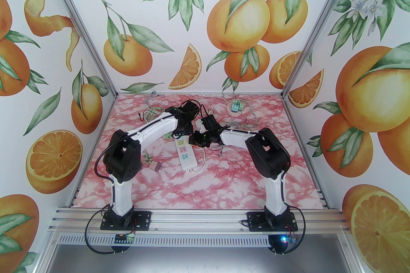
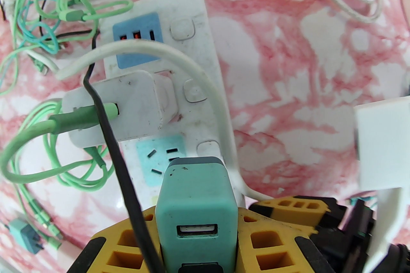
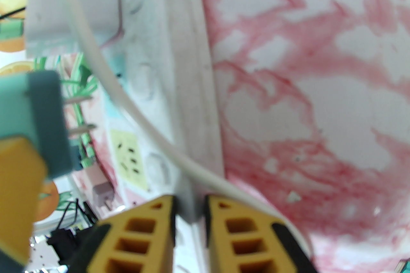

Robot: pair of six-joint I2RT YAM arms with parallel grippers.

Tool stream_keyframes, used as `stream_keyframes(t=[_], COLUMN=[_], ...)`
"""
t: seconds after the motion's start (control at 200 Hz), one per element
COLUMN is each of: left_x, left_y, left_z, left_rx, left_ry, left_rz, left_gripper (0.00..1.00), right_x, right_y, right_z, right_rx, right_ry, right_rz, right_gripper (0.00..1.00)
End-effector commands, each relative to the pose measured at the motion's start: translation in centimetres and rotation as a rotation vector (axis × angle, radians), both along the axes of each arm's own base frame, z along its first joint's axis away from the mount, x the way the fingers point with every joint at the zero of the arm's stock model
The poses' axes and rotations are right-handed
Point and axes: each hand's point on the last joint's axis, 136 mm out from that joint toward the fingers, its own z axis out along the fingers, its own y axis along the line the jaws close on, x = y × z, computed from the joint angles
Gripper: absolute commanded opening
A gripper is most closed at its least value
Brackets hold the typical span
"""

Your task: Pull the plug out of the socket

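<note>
The power strip (image 1: 184,155) lies about the middle of the pink marbled counter (image 1: 224,182), its long side running from the near edge towards the far edge. Both arms reach in over its far end.

From the left wrist, the left claw (image 2: 197,217) is clamped on the teal plug (image 2: 195,188), one yellow finger pressed against each flank and the plug's USB port facing the camera. The plug hangs over the strip's pale blue socket (image 2: 157,158), whose slots lie open.

In the right wrist view the plug's two prongs (image 3: 80,129) are bare and stand apart from the strip's face, though the picture is blurred there. The right claw (image 3: 189,201) is closed on the strip's long edge, a finger on each side of it.

A white adapter (image 2: 128,108) sits plugged into the next socket, with a green cable (image 2: 28,137) running from its end. A white cord (image 2: 179,63) arches across the strip's face. More green cables lie tangled on the counter beside the strip.
</note>
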Motion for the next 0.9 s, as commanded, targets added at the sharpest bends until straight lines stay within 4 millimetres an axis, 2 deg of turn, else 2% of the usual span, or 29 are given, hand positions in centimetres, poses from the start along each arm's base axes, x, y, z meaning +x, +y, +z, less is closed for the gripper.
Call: stream_keyframes(t=[0.0, 0.205, 0.34, 0.525, 0.651, 0.896], left_x=[0.7, 1.0, 1.4, 1.3, 0.5, -2.0], left_y=[0.0, 1.9, 4.4, 9.2, 12.6, 19.7], left_z=[7.2, 10.9, 12.9, 14.0, 14.4, 16.6], left_rx=[-0.111, -0.203, -0.229, -0.249, -0.292, -0.299], left_ry=[-0.129, -0.183, -0.222, -0.253, -0.259, -0.32], left_rz=[-0.018, 0.006, 0.042, 0.134, 0.196, 0.315], left_gripper=[0.26, 0.26, 0.26, 0.27, 0.27, 0.26], right_x=[-2.7, -2.7, -2.7, -2.9, -3.0, -3.0], right_y=[-3.7, -3.7, -3.6, -3.6, -3.5, -3.3], right_z=[-6.1, -6.1, -6.0, -5.9, -5.8, -5.7], right_rx=[-0.222, -0.221, -0.219, -0.221, -0.222, -0.224], right_ry=[0.129, 0.129, 0.127, 0.123, 0.122, 0.121], right_rz=[-0.042, -0.041, -0.04, -0.038, -0.036, -0.032], right_gripper=[0.21, 0.21, 0.22, 0.21, 0.21, 0.21])
